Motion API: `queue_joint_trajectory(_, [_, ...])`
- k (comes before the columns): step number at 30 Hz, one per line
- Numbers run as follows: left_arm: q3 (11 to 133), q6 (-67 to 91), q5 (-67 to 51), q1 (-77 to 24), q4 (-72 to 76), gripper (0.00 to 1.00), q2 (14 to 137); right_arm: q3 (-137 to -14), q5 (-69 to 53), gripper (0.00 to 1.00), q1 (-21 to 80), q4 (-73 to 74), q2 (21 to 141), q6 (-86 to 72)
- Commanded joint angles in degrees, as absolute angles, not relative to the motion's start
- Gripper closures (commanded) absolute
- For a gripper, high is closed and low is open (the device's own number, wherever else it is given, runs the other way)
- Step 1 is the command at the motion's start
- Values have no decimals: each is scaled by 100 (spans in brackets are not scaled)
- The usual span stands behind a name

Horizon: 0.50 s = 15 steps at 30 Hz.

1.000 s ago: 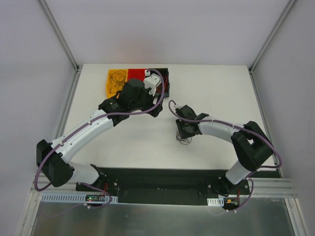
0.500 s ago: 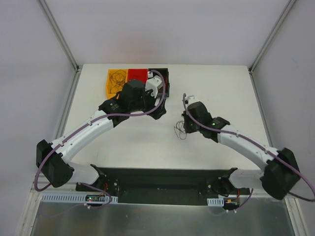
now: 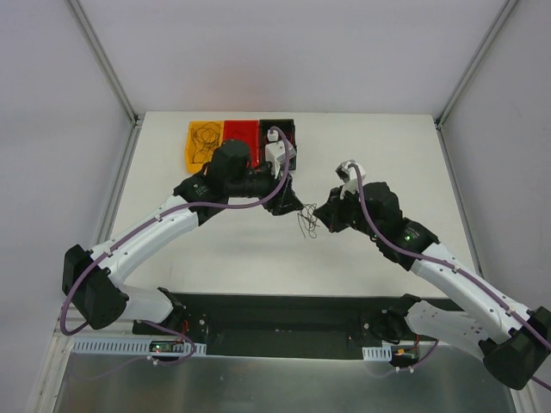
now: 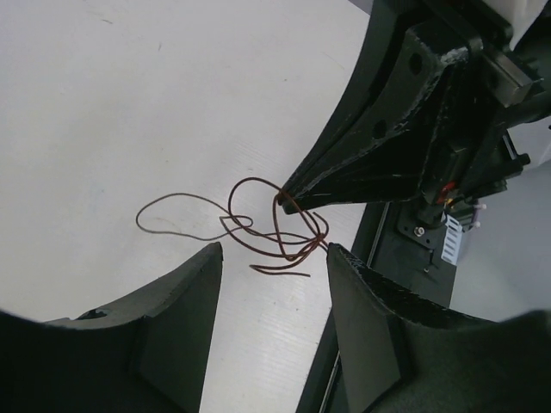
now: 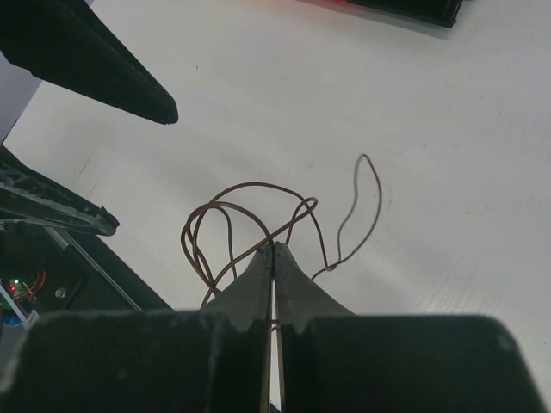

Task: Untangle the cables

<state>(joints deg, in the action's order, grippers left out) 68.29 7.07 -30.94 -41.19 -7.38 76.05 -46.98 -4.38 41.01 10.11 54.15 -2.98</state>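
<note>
A tangle of thin brown and dark red cables (image 3: 307, 225) hangs well above the white table between the two arms. My right gripper (image 3: 322, 215) is shut on the cables, its tips (image 5: 274, 248) pinching the strands where the loops (image 5: 258, 184) cross. A thinner dark strand (image 5: 370, 185) trails off to the right. My left gripper (image 3: 293, 206) faces it from the left, open, its fingertips (image 4: 274, 251) a short way from the tangle (image 4: 258, 180). Nothing sits between its jaws; the lowest loose wire end lies just beyond the tips.
Three small trays stand at the table's far edge: yellow (image 3: 191, 146) holding more dark wires, red (image 3: 239, 131) and black (image 3: 284, 126). The dark base plate (image 3: 284, 318) runs along the near edge. The right finger's tip (image 4: 297, 191) reaches in from the upper right of the left wrist view.
The right arm has swung out and carried the cables up and to the left. The left gripper has turned towards them and its jaws have narrowed.
</note>
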Motion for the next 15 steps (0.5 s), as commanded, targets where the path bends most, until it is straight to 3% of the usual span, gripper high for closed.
queue_joint_trajectory(1, [6785, 782, -3743, -4122, -387, 49, 7576, -4693, -835, 100, 4104, 712, 5335, -395])
queue_joint_trajectory(8, [6706, 686, -3200, -4271, -422, 61, 7778, -4702, -896, 100, 4104, 668, 5221, -457])
queue_joint_trajectory(15, [6706, 352, -2270, -4631, -650, 63, 7884, -4763, -949, 100, 4166, 685, 5238, -422])
